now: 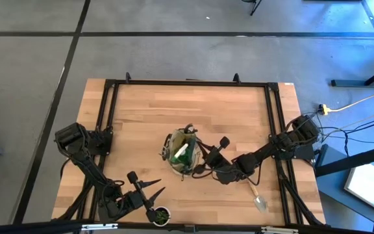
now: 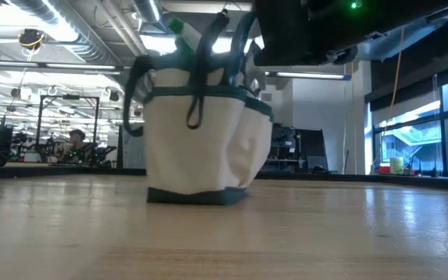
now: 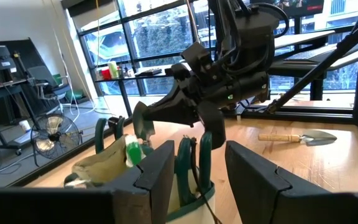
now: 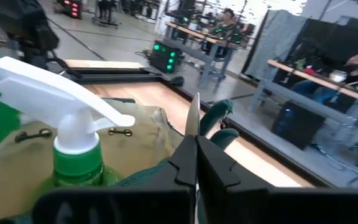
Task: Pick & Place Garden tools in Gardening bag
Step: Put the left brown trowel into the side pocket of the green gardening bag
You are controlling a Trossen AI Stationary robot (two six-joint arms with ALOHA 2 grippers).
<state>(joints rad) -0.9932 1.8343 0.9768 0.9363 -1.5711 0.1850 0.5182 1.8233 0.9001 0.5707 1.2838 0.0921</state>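
Observation:
The gardening bag (image 1: 180, 155) stands upright on its base mid-table, tan with green handles (image 3: 188, 162). A green spray bottle with a white top (image 4: 67, 118) sticks up out of its mouth. My right gripper (image 4: 196, 140) reaches in level from the table's right and is shut at the bag's right rim. At the near left my left gripper (image 1: 158, 187) stands open and clear of the bag, pointing toward it with nothing between its fingers (image 3: 157, 168). A wooden-handled trowel (image 1: 257, 197) lies flat on the table at the near right. My right gripper pinches a thin pale strip (image 4: 193, 115) between its two fingers at the bag's right rim, beside a green handle (image 4: 219, 115). The strip sticks out past the fingertips. Whether it is the bag's cloth or a tool's blade, I cannot tell. The fingers come in level from the table's right.
A small round white pot with a green plant (image 1: 161, 214) sits at the near edge, close to my left gripper. A black frame (image 1: 187, 82) runs around the tabletop. Bare wood lies between the bag and the far edge.

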